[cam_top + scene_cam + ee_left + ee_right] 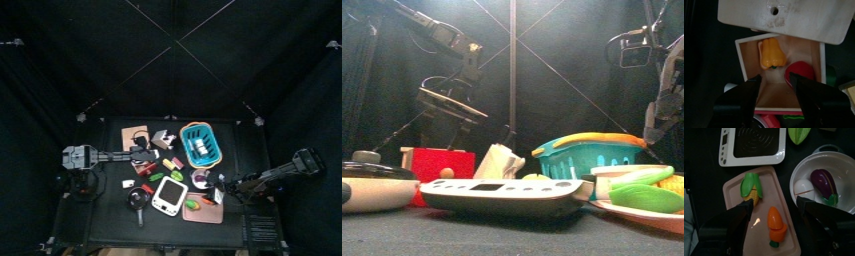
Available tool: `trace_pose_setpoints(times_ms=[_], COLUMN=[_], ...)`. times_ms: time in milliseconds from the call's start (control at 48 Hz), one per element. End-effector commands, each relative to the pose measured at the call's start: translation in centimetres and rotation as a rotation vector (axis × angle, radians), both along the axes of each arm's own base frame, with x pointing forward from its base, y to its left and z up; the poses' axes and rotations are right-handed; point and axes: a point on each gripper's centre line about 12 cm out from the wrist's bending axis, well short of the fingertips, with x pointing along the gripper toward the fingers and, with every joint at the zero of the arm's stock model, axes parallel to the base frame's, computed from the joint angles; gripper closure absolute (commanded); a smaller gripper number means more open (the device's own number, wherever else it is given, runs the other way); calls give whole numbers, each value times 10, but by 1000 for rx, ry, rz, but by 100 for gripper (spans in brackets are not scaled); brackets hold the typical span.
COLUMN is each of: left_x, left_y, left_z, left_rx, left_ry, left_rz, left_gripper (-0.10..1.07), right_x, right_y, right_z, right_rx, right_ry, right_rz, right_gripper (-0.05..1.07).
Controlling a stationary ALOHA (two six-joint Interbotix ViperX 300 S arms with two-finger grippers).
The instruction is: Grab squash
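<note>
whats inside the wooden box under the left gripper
The shallow wooden box holds an orange toy squash and, beside it, a red rounded toy. The open left gripper covers the box's near part, so anything there is hidden.

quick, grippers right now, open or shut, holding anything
Left gripper: open, empty, above the wooden box with the squash.
Right gripper: open, empty, over the pink tray.

Both arms hover with jaws spread apart.
</note>
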Motion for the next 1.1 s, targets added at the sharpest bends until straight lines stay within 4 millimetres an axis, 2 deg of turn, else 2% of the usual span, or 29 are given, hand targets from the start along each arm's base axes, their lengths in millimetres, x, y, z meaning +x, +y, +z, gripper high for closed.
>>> trace_pose_setpoints(times_ms=[0,500,1083], left_x=[-2,-19,-33], left_y=[5,23,19], left_z=[1,-34,-73], left_rx=[6,-23,-84], left_ry=[-8,-18,-125], left_rz=[10,70,97], left_gripper=[8,6,6], right_x=[2,2,2], right_y=[0,-2,-5], right_z=[6,5,2], right_rx=[3,7,14], right_ry=[-22,-18,-7], right_rz=[1,-8,-29], right_gripper=[4,4,4])
